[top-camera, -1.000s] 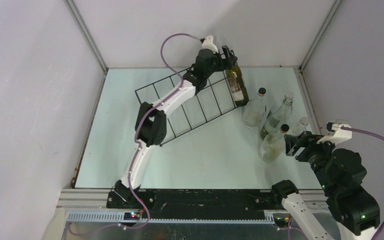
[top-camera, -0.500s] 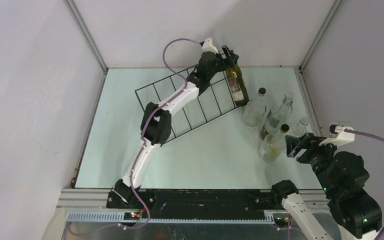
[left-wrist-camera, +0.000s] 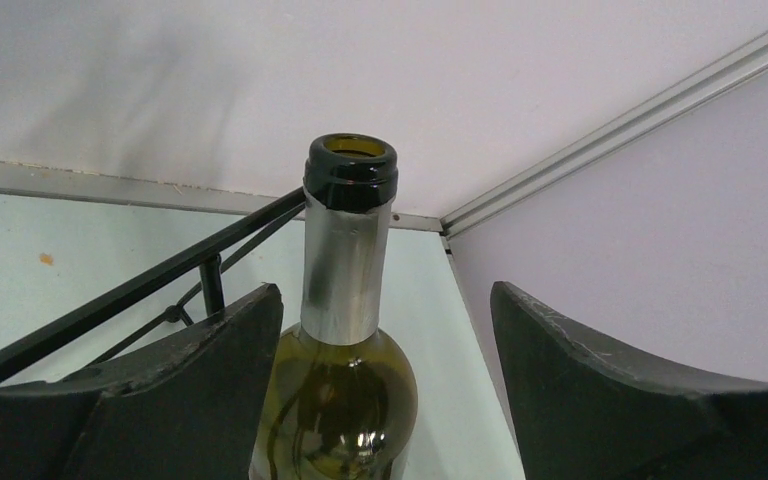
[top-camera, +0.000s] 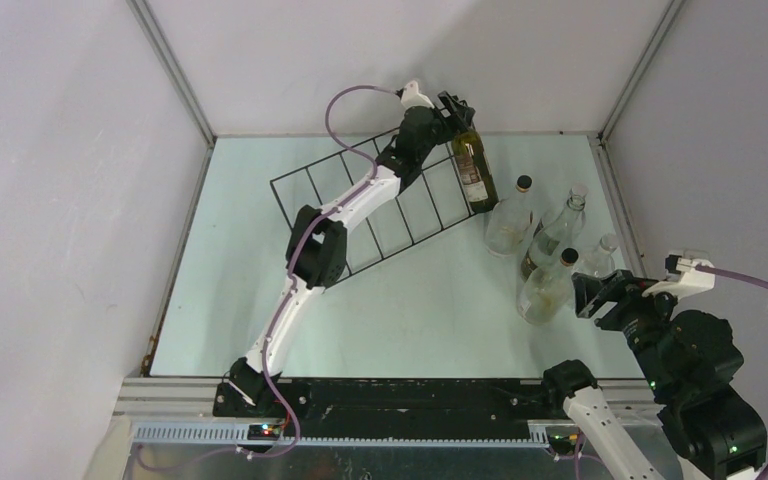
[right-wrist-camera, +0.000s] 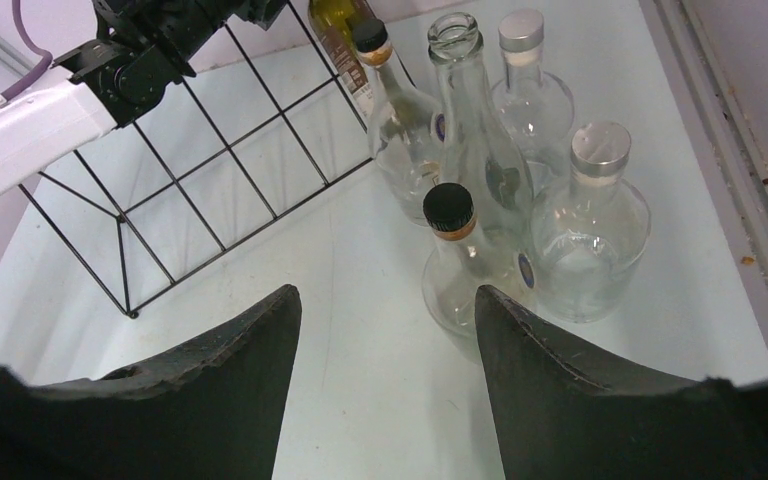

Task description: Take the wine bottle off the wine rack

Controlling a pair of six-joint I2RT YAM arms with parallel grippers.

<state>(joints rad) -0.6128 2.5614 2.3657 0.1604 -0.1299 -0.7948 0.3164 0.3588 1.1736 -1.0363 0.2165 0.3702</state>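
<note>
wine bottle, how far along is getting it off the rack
Done: the left gripper is at the wine bottle, with a finger on either side of its neck. In hand: nothing yet, as the jaws are open. To do: close, then lift the bottle out of the wine rack.

The left arm and the right arm pair white links with bulky black joints, each trailing a purple cable. Small green lights dot the right arm's housings. The fingers are matte black, scuffed wedges.
</note>
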